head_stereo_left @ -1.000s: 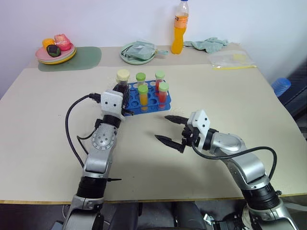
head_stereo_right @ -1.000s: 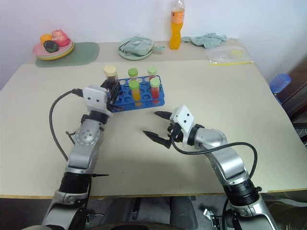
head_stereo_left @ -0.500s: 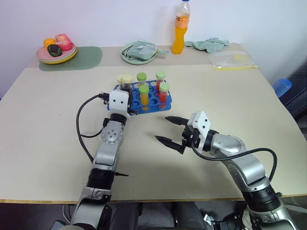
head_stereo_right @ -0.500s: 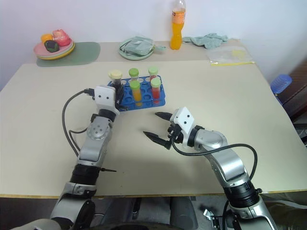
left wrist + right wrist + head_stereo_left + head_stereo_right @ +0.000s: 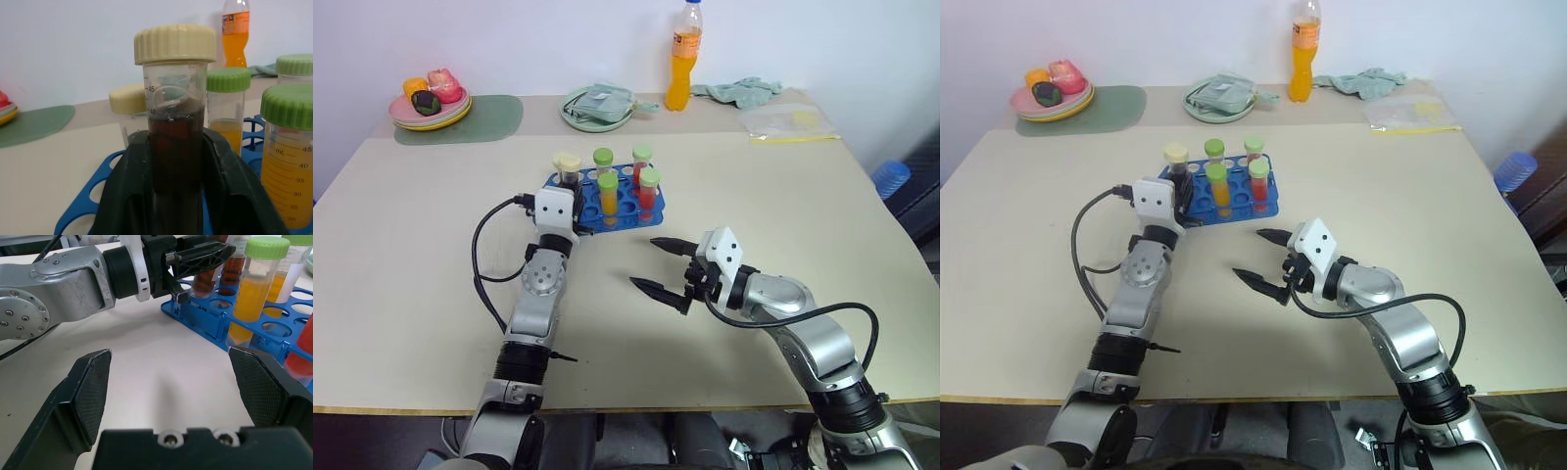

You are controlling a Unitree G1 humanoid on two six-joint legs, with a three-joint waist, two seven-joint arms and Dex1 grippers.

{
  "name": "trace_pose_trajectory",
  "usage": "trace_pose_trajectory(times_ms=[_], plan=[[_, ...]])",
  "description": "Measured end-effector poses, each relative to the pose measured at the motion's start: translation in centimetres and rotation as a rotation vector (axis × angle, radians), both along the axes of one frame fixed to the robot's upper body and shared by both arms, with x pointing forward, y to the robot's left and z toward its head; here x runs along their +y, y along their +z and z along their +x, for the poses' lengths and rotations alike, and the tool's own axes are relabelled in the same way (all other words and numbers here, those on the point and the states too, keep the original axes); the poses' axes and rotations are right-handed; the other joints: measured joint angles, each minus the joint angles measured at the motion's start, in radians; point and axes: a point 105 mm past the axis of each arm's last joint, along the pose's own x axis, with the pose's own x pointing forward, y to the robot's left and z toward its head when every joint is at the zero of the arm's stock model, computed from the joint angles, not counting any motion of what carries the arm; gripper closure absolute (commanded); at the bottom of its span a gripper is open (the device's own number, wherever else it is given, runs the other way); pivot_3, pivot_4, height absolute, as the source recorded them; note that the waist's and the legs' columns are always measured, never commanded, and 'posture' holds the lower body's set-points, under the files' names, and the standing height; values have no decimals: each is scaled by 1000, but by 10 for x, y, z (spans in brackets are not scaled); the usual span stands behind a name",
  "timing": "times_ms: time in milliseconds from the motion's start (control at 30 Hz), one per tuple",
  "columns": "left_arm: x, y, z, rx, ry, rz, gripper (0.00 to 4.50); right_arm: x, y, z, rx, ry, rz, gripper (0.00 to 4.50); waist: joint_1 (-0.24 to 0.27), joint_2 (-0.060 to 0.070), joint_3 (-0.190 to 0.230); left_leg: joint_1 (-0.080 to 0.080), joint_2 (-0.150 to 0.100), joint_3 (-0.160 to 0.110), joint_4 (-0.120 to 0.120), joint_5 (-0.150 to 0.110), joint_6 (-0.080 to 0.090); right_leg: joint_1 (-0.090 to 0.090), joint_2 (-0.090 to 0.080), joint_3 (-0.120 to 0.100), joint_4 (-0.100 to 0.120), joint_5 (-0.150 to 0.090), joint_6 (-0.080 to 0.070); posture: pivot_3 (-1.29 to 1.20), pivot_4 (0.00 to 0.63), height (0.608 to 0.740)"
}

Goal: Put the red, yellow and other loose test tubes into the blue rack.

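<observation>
The left claw (image 5: 176,196) gripped the dark maroon tube (image 5: 175,127) standing in a hole one in from the left edge of the blue rack (image 5: 619,208) on the table (image 5: 411,255), so it should let go fully before backing away, while the right claw (image 5: 664,264) hung wide and empty nearby.

We've got the rack (image 5: 607,201) sitting mid-table, with tubes (image 5: 606,193) standing in its holes. The left gripper (image 5: 570,221) is right at the rack's near-left corner, its fingers on either side of one tube (image 5: 174,147) there. The right gripper (image 5: 658,265) hangs over the table nearer us and a bit right of the rack. Along the far edge we see, left to right, a plate (image 5: 429,116) on a mat (image 5: 489,119), a dish (image 5: 597,106), a bottle (image 5: 680,55), a cloth (image 5: 737,90) and a bag (image 5: 786,121).
</observation>
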Motion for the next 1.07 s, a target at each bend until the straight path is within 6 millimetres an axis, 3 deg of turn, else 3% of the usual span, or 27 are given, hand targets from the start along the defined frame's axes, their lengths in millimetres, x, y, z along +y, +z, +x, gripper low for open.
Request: trace_pose_trajectory(times_ms=[100, 133, 300, 400, 533, 767, 867, 1067], plan=[[2, 0, -1, 1, -3, -27, 299, -2, 0, 0, -1, 0, -8, 265, -3, 0, 0, 0, 0, 0, 0, 0, 0, 0, 0, 0, 0, 0, 0, 0, 150, 740], [3, -1, -2, 0, -8, -33, 21, -3, 1, 1, -3, -6, -7, 265, -3, 0, 0, 0, 0, 0, 0, 0, 0, 0, 0, 0, 0, 0, 0, 0, 150, 740], [15, 10, -19, -25, -63, -88, 21, -20, 17, 6, -30, -55, 8, 265, -4, 0, 0, 0, 0, -1, -1, 0, 0, 0, 0, 0, 0, 0, 0, 0, 150, 740], [37, 21, -36, -42, -98, -78, 21, -38, 23, 6, -43, -89, -23, 265, -5, 0, 0, 0, 0, -1, -1, 0, 0, 0, 0, 0, 0, 0, 0, 0, 150, 740], [71, 29, -61, 15, -163, 9, 21, -78, 27, 2, -15, -169, -66, 265, -1, 0, 0, 0, 1, -1, -1, -1, 1, 0, 0, 0, -1, 0, 0, 0, 150, 740], [114, -6, -90, 312, -264, 202, 21, -145, 31, -3, 34, -366, -88, 265, 0, 1, 0, 3, 1, 1, -2, -1, 2, 3, 0, 1, -1, 0, -1, 0, 150, 740], [120, -13, -95, 356, -283, 220, 21, -159, 23, -5, 66, -397, -104, 265, 0, 1, 0, 3, 1, 2, -2, -1, 2, 3, 0, 1, -2, 0, -1, 0, 150, 740], [122, -16, -95, 369, -285, 225, 21, -164, 17, -9, 84, -398, -116, 265, -3, 1, 0, 3, 2, 1, -2, -1, 2, 3, 0, 1, -2, 0, -1, 0, 150, 740]])
